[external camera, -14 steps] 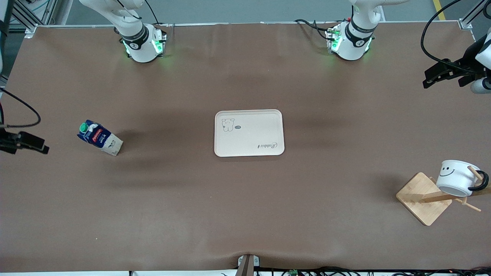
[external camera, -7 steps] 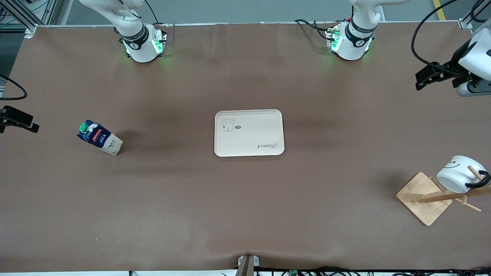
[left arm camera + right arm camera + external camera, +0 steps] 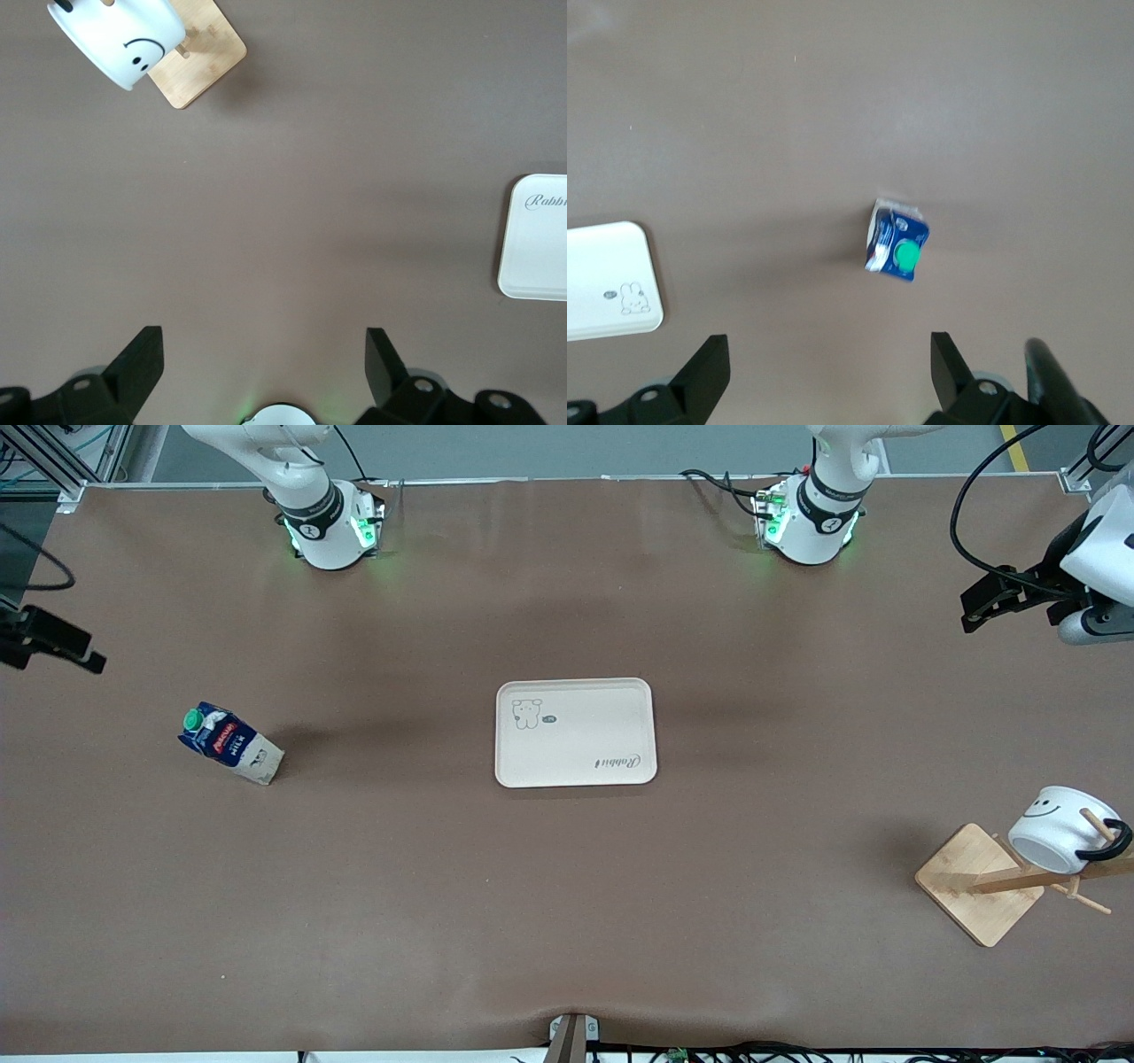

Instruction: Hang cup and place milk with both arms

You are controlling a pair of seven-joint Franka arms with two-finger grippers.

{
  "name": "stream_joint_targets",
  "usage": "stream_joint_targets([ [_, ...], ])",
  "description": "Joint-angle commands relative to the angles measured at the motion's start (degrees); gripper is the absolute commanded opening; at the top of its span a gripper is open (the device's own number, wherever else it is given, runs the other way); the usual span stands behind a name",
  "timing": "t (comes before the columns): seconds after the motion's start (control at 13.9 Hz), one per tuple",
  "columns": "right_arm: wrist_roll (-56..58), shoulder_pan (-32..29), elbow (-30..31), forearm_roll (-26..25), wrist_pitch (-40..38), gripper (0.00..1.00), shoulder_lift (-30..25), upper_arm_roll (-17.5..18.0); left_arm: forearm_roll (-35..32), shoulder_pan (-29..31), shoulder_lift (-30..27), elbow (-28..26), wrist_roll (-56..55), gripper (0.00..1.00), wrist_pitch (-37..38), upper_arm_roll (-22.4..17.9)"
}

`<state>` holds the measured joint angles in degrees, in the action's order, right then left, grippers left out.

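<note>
Two task items: white smiley cup (image 3: 1059, 828) hangs on the wooden rack (image 3: 979, 883) lower right, blue green-capped milk (image 3: 230, 743) stands mid-left. Left gripper (image 3: 983, 598) upper right and right gripper (image 3: 75, 651) upper left are both spread wide, holding nothing.

Bare table (image 3: 567, 886) surrounds the tray (image 3: 575, 732). Obstacles: milk (image 3: 230, 743) toward the right arm's end; rack (image 3: 992, 881) with cup (image 3: 1054, 834) toward the left arm's end.
</note>
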<state>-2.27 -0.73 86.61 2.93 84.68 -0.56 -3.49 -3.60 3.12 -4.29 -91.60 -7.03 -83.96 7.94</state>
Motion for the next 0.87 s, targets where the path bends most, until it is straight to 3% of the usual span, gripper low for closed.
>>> stream_joint_targets([
  [0.0,-1.5,-0.2,3.8,-2.1,1.4,1.00,-2.8,-0.5,-0.4,0.0,-0.5,0.7,0.3,1.00,1.0,0.0],
  [0.79,-1.3,0.5,0.8,-2.1,2.9,1.00,-1.2,-0.1,2.1,0.0,-0.6,1.8,0.4,1.00,1.0,0.1],
])
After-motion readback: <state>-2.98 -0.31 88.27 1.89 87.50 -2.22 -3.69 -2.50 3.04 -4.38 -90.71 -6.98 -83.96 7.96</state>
